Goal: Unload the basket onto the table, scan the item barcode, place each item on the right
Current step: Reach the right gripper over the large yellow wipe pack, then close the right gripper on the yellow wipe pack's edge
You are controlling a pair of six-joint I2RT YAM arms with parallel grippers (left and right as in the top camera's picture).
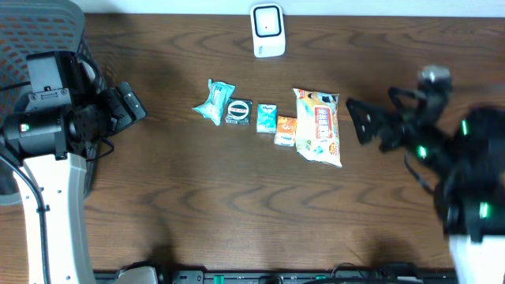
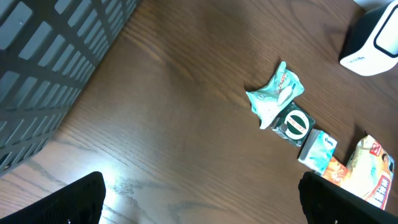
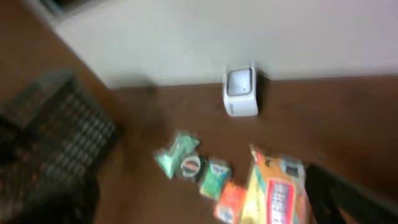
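Here's the white scanner (image 1: 267, 30) standing upright at the far edge of the wooden table (image 1: 173, 205), window facing the arms. Everything gets placed off it.

On the robot's side of the scanner, near it but not touching, five items lie in a slanting row. Out to the scanner's left is a crumpled teal packet (image 1: 215, 102). Just beside that is a dark packet with a round logo (image 1: 238, 111). Almost straight in front of the scanner sits a small teal box (image 1: 267, 117), with a small orange packet (image 1: 286, 129) beside it. To the scanner's right, the big snack bag (image 1: 319, 126) lies flat (easily the largest of the lot). Every one is down on the wood, none lifted.

The left gripper (image 1: 134, 104) sits well off to the scanner's left, beyond the teal packet. Its wrist view shows both dark fingers (image 2: 81, 199) spread wide apart, with only bare table between them. A grey mesh basket (image 2: 43, 68) sits farther left again.

The right gripper (image 1: 353, 121) is off to the scanner's right, just beside the snack bag and pointing at it. Its jaws are splayed wide too, gripping nothing. Its own camera is blurred, but the scanner and the row can still be made out.
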